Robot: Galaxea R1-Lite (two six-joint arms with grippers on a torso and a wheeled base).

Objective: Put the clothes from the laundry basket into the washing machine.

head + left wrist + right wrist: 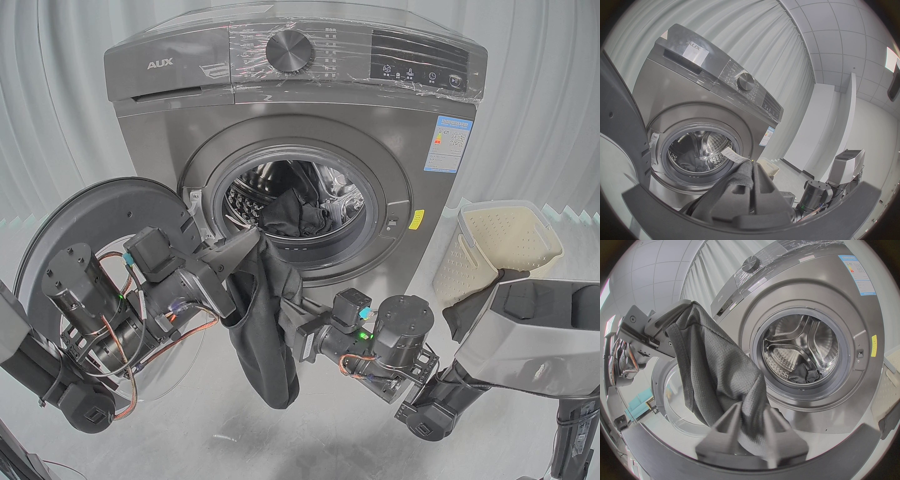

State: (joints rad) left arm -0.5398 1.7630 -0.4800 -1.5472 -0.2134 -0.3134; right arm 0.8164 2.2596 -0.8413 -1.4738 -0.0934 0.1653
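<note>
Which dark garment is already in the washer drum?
The crumpled black garment lying low inside the drum. The other, a dark grey garment, hangs outside it, gripped by the left gripper with the right gripper closing on it.

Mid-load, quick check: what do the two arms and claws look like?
The left arm and right arm are black, built from stubby cylindrical joint housings, with orange braided cables looping alongside, small teal tags and green indicator lights. The left claw and right claw have matte dark grey, wedge-shaped fingers tapering to points.
</note>
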